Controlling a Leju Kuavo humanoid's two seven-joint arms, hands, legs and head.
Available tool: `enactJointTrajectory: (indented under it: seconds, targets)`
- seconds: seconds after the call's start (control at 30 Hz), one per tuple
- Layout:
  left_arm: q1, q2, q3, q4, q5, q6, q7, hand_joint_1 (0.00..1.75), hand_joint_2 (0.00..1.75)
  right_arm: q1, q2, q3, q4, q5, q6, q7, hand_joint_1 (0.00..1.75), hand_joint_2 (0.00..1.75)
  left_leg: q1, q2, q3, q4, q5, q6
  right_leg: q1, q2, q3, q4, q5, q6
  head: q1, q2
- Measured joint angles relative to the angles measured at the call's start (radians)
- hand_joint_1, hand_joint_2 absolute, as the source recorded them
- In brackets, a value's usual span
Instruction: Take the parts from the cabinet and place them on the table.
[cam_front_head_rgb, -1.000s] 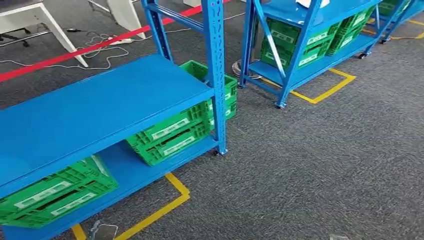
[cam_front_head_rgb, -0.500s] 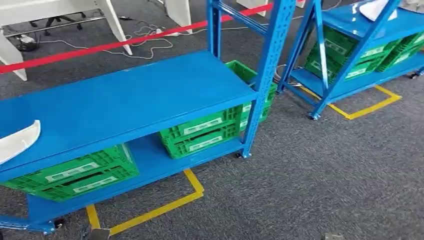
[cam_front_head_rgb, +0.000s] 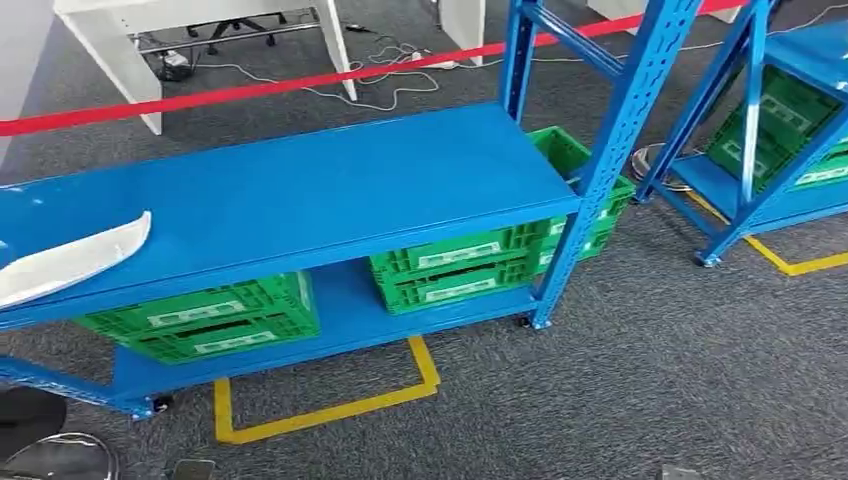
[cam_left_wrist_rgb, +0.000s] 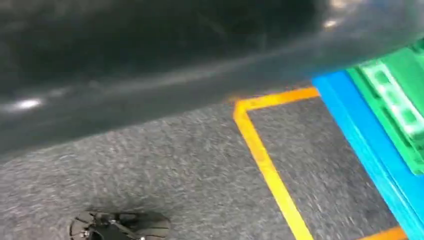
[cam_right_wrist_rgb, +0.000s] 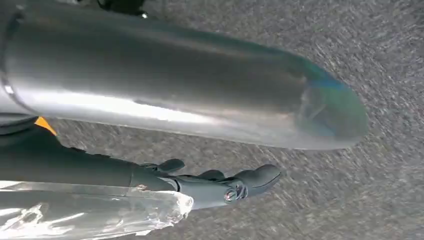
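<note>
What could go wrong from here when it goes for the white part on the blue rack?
The white part lies close to the front edge of the shelf, so a clumsy reach may push it off onto the floor. The rack seems to stand on small wheels, so a bump from the robot might shift it.

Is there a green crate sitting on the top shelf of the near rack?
No, the green crates sit on the lower shelf; the top shelf carries a white part.
</note>
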Motion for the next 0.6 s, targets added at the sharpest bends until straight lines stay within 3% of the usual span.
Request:
enactJointTrajectory:
  seconds: [0.03,0.07,0.1,0.13,0.17,0.23,0.27,0.3,0.43,0.47,0.5,0.53,0.6]
  targets:
    - [-0.003,0.000,0.001,-0.002,0.000,-0.001,0.000,0.00,0.00,0.002,0.000,-0.001,0.000,-0.001,0.001,0.000,0.00,0.00,0.001,0.027,-0.040,0.078,-0.040,-0.004,0.004,-0.017,-0.001,0.000,-0.002,-0.003,-0.003,0.000]
    - [-0.004,0.000,0.002,-0.003,-0.002,-0.002,0.000,0.00,0.00,0.004,0.000,-0.002,0.000,-0.001,0.001,0.000,0.00,0.00,0.001,0.038,-0.082,0.161,-0.076,-0.005,0.007,-0.035,-0.001,0.000,-0.004,-0.006,-0.003,0.000]
    - [-0.005,0.000,0.003,-0.003,-0.002,-0.003,0.000,0.00,0.00,0.004,0.000,-0.004,0.000,-0.002,0.001,0.000,0.00,0.00,0.001,0.041,-0.118,0.233,-0.099,-0.005,0.010,-0.053,-0.001,0.000,-0.005,-0.008,-0.003,0.000]
    - [-0.003,0.000,0.005,-0.003,-0.002,-0.003,0.000,0.00,0.00,0.002,0.000,-0.005,0.000,-0.003,0.001,0.000,0.00,0.00,0.001,0.042,-0.132,0.259,-0.096,-0.004,0.013,-0.067,0.001,0.000,-0.007,-0.011,-0.003,0.000]
    - [0.000,0.000,0.006,-0.003,-0.003,-0.003,0.000,0.00,0.00,0.000,0.000,-0.006,0.000,-0.003,0.001,0.000,0.00,0.00,0.001,0.042,-0.120,0.236,-0.068,0.000,0.016,-0.080,0.003,0.000,-0.010,-0.012,-0.003,0.000]
    - [0.004,0.000,0.011,-0.004,-0.003,-0.007,0.000,0.00,0.00,-0.002,0.000,-0.007,0.000,-0.004,0.001,-0.001,0.00,0.00,-0.006,0.052,-0.046,0.092,0.018,0.020,0.023,-0.103,0.012,0.000,-0.015,-0.012,-0.003,0.000]
    - [0.003,-0.001,0.015,-0.006,-0.005,-0.010,0.000,0.00,0.00,-0.003,0.000,-0.008,0.000,-0.006,0.002,-0.002,0.00,0.00,-0.017,0.088,0.003,0.003,0.055,0.039,0.026,-0.114,0.019,-0.001,-0.019,-0.013,-0.003,0.000]
    - [0.000,0.000,0.020,-0.010,-0.006,-0.011,0.000,0.00,0.00,-0.002,0.000,-0.011,0.000,-0.007,0.003,-0.003,0.00,0.00,-0.027,0.132,0.021,-0.026,0.033,0.050,0.030,-0.127,0.017,-0.003,-0.023,-0.008,-0.001,0.000]
    - [0.006,-0.001,0.028,-0.014,-0.013,-0.013,0.000,0.00,0.00,-0.009,-0.001,-0.016,0.000,-0.012,0.008,-0.009,0.00,0.00,-0.031,0.091,0.021,-0.060,0.037,0.062,0.034,-0.177,0.037,-0.017,-0.025,0.008,-0.005,0.000]
    - [0.010,-0.005,0.029,-0.014,-0.021,-0.016,0.000,0.00,0.00,-0.010,-0.002,-0.018,-0.002,-0.016,0.008,-0.010,0.00,0.00,-0.015,0.080,0.041,-0.083,0.050,0.057,0.030,-0.159,0.033,-0.013,-0.036,0.012,-0.004,0.000]
    - [0.008,-0.003,0.030,-0.015,-0.024,-0.019,-0.002,0.00,0.00,-0.012,-0.003,-0.024,-0.002,-0.022,0.008,-0.010,0.00,0.00,-0.016,0.070,0.048,-0.093,0.053,0.062,0.031,-0.095,0.022,0.020,-0.058,0.015,0.001,0.000]
    - [0.002,-0.003,0.032,-0.015,-0.028,-0.020,0.000,0.00,0.00,-0.011,-0.003,-0.027,-0.002,-0.024,0.009,-0.010,0.00,0.00,-0.015,0.058,0.045,-0.093,0.055,0.064,0.029,-0.055,-0.011,0.090,-0.091,0.018,0.001,0.000]
    - [-0.006,-0.008,0.032,-0.015,-0.035,-0.024,0.000,0.00,0.00,-0.003,-0.004,-0.035,-0.005,-0.031,0.014,-0.010,0.00,0.00,-0.015,0.031,0.044,-0.092,0.054,0.065,0.025,-0.031,-0.095,0.246,-0.152,0.023,0.005,0.000]
